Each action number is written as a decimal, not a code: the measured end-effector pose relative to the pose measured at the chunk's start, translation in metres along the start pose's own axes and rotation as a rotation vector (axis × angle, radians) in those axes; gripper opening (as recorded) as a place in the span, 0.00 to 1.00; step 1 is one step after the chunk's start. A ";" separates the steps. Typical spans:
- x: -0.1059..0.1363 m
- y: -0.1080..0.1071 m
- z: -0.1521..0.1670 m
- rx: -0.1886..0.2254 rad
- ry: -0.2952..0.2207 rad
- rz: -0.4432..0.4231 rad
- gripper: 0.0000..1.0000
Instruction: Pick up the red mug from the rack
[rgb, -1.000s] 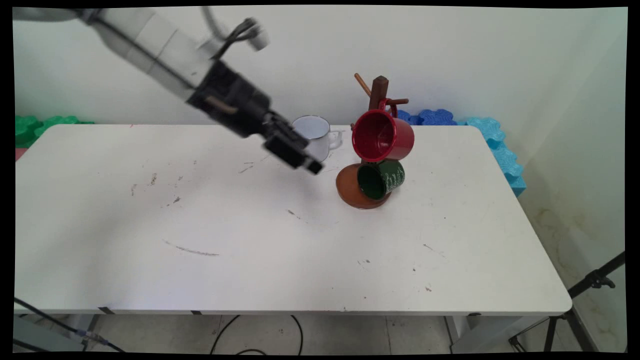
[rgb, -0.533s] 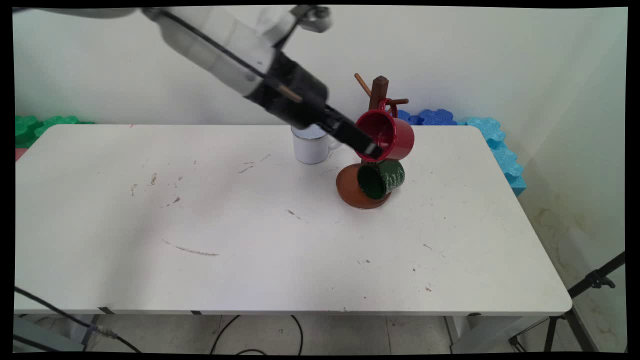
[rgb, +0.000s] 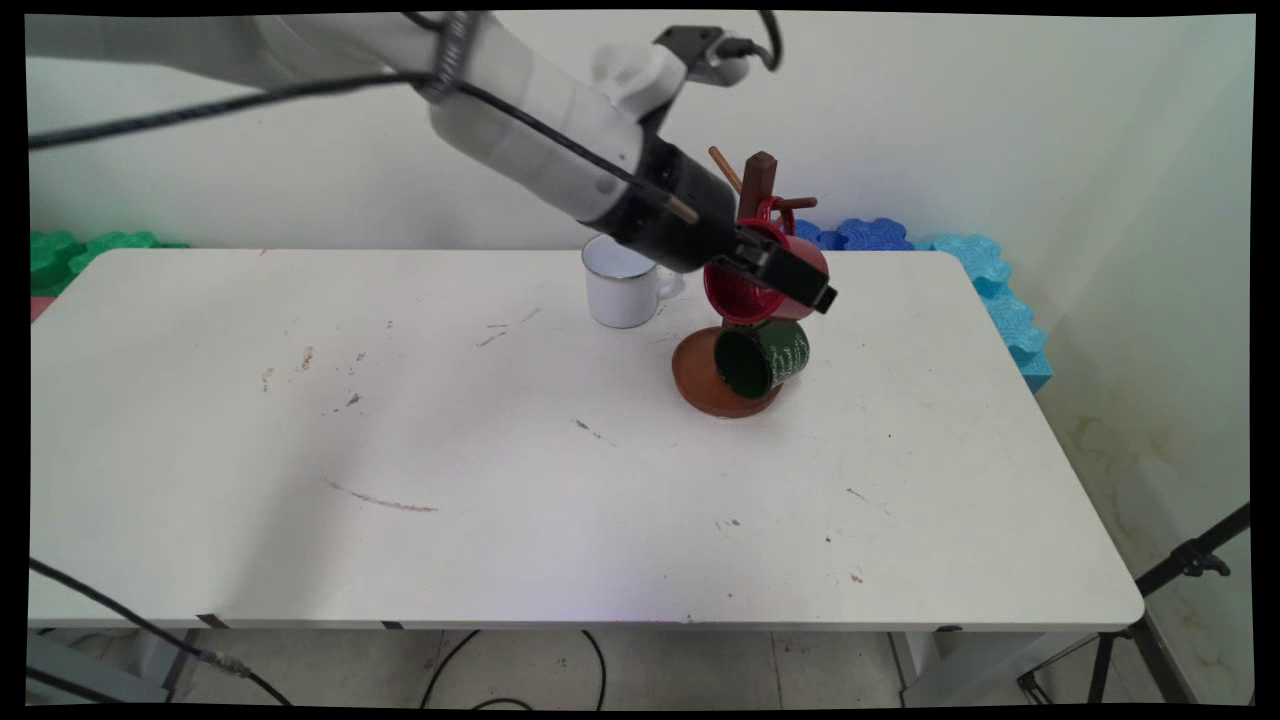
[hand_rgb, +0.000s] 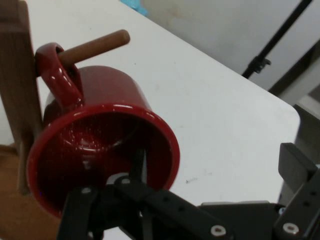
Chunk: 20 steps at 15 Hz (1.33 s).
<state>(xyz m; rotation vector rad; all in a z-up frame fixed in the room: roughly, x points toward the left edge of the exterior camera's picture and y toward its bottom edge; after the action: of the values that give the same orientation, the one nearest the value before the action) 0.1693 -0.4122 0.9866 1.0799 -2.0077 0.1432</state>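
A red mug (rgb: 738, 298) hangs by its handle from a peg (hand_rgb: 95, 46) of the brown wooden mug tree (rgb: 758, 180). My gripper (rgb: 795, 283) is at the mug's mouth and stands open. In the hand view one finger (hand_rgb: 137, 167) reaches inside the red mug (hand_rgb: 100, 130), while the other finger (hand_rgb: 296, 167) stays outside to the right, so the mug's wall lies between them. A dark green mug (rgb: 765, 358) hangs lower on the same tree, above its round base (rgb: 697, 388). A white enamel mug (rgb: 622, 290) stands upright on the table just left of the tree.
Blue foam tiles (rgb: 995, 275) line the back right of the white table (rgb: 500, 450), and green ones (rgb: 80, 248) lie at the back left. A black tripod (rgb: 1180, 570) stands off the table's right front corner. Cables hang below the front edge.
My arm has swung right, from in front of the white mug to the red mug's mouth. The mugs and the tree have not moved.
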 end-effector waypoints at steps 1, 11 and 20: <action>-0.001 0.001 0.005 0.008 0.005 -0.004 1.00; -0.015 0.006 0.051 0.084 0.054 -0.025 1.00; -0.021 0.007 0.068 0.113 0.092 -0.015 0.00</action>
<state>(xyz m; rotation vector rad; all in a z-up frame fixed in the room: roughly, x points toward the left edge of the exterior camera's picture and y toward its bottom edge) 0.1281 -0.4252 0.9296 1.1381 -1.9275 0.2967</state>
